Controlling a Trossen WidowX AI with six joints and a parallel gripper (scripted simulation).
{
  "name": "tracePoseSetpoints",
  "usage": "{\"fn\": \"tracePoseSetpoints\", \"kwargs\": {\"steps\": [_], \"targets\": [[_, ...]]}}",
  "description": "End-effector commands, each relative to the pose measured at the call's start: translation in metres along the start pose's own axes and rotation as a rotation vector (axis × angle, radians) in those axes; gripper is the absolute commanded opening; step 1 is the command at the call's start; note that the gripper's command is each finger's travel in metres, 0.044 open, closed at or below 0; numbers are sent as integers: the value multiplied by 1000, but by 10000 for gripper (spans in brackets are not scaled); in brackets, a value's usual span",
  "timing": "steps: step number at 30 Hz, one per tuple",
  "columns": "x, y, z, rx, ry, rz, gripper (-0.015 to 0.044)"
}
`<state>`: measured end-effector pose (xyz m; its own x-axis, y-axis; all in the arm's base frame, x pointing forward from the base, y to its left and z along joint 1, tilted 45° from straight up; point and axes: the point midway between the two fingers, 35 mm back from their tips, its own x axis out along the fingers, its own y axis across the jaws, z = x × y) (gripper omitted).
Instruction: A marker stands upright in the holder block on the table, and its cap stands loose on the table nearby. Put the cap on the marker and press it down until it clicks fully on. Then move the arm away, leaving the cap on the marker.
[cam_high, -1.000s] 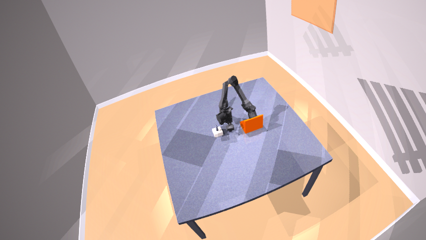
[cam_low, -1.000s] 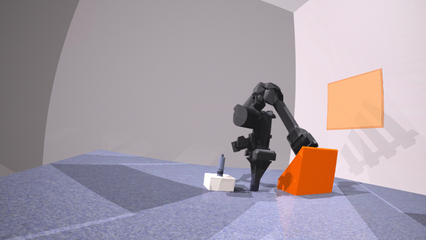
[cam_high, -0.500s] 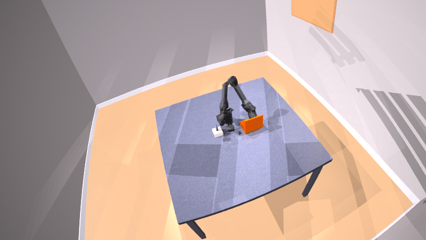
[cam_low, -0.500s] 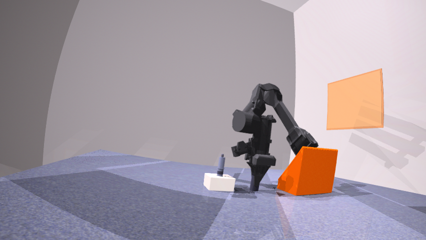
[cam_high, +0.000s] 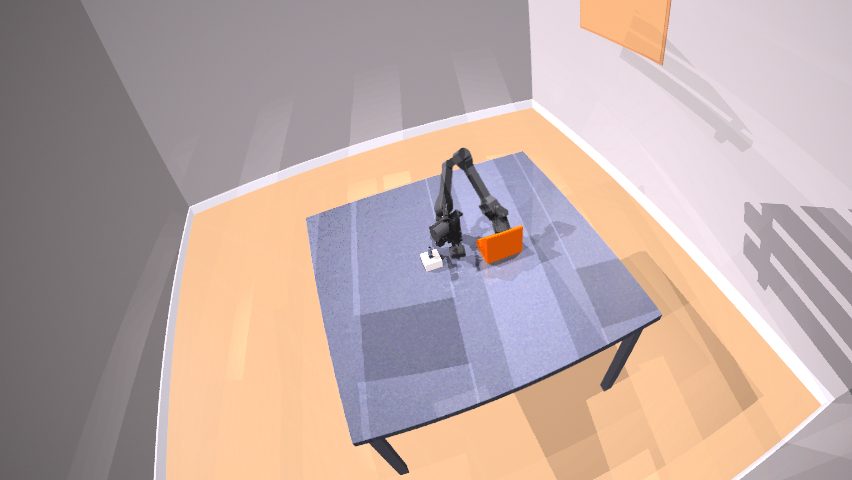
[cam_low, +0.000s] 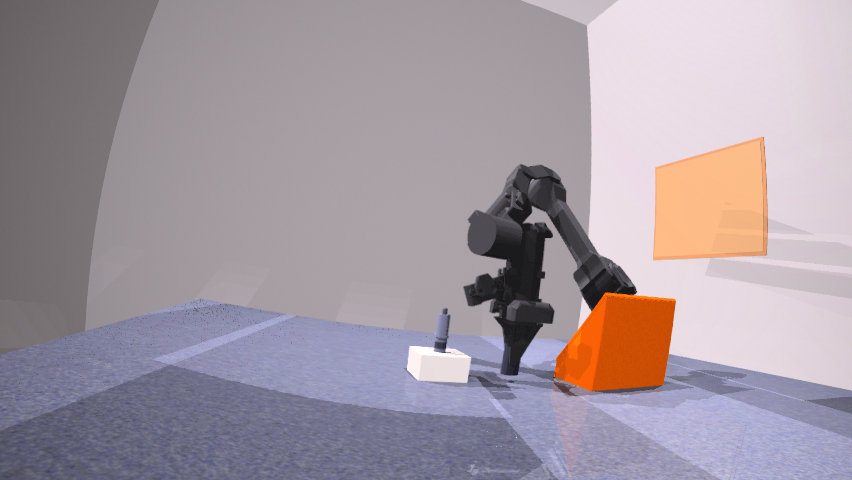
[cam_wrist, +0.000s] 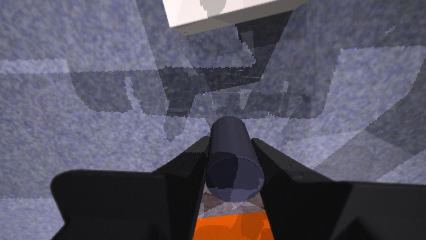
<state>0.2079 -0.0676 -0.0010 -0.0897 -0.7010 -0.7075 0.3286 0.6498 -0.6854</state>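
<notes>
The white holder block (cam_high: 431, 265) (cam_low: 440, 366) (cam_wrist: 260, 7) stands on the table (cam_high: 411, 411). The grey-blue marker (cam_high: 430, 254) (cam_low: 441, 327) stands upright in it, bare tip up. My gripper (cam_high: 457, 254) (cam_low: 510, 351) (cam_wrist: 230, 143) points down beside the block, on the side toward the orange object, and is shut on the cap. The dark cylindrical cap (cam_low: 509, 366) (cam_wrist: 231, 160) is upright between the fingertips. Its lower end looks just above the table in the exterior view. The fingers hide part of it there.
An orange wedge-shaped object (cam_high: 503, 244) (cam_low: 633, 342) (cam_wrist: 232, 227) stands on the table close to the gripper, on the side away from the holder block. The arm's base is behind it. Strong shadows cross the table.
</notes>
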Motion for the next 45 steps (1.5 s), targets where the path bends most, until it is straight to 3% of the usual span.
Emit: {"fn": "tracePoseSetpoints", "kwargs": {"steps": [1, 19, 45], "targets": [[-11, 1, 1, 6, 0, 5, 0], [-49, 0, 1, 7, 1, 3, 0], [-80, 5, 54, 9, 0, 5, 0]]}}
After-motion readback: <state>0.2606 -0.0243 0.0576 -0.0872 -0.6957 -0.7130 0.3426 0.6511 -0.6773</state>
